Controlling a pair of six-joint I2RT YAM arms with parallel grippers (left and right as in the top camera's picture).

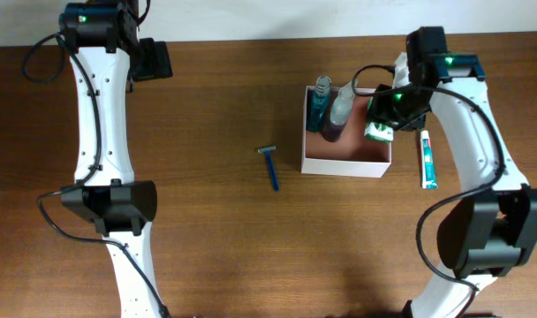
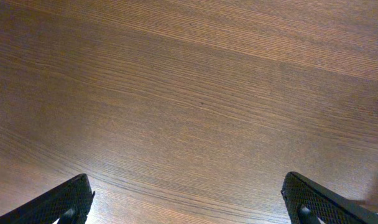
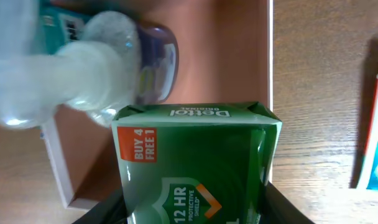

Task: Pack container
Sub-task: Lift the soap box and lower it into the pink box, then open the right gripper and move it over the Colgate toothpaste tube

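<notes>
Green soap packet (image 3: 195, 162) clamped in the right gripper (image 3: 195, 214), over the right rim of the container (image 1: 344, 168).

The right wrist view alone reads the "Dettol" print and shows dark fingers (image 3: 285, 208) pressed to both packet sides. Overhead shows the box right of table centre with two bottles (image 1: 329, 110) standing in its far left corner, a blue razor (image 1: 271, 165) to its left and a toothpaste tube (image 1: 427, 159) to its right. The left gripper (image 1: 154, 60) hangs far left; its wrist view shows the jaws spread wide with nothing between them, over bare wooden table (image 2: 195, 93).
</notes>
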